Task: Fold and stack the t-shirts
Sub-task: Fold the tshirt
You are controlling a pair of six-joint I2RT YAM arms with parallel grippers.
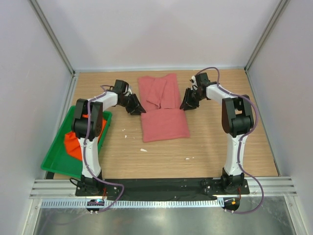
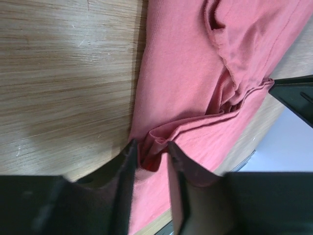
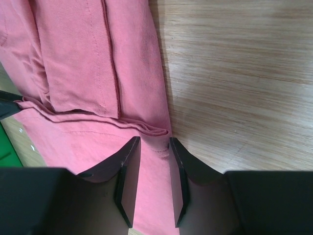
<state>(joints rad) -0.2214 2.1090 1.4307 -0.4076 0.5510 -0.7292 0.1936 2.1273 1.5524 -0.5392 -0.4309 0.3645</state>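
The rose-pink t-shirt (image 1: 164, 125) lies flat mid-table, its sleeves folded in and a crease running across its middle. My left gripper (image 1: 137, 108) sits at the left end of that crease. In the left wrist view the gripper (image 2: 149, 149) has a bunched ridge of the pink t-shirt (image 2: 186, 73) between its slightly open, closing jaws. My right gripper (image 1: 186, 105) sits at the right end of the crease. In the right wrist view the gripper (image 3: 155, 142) has its jaws slightly apart astride the shirt's edge (image 3: 132, 68), with flat cloth between them. The orange t-shirt (image 1: 73, 142) lies crumpled in the tray.
A green plastic tray (image 1: 56, 159) stands at the left table edge beside the left arm. A few small white scraps (image 1: 143, 150) lie on the wood in front of the pink shirt. White walls enclose the table on three sides.
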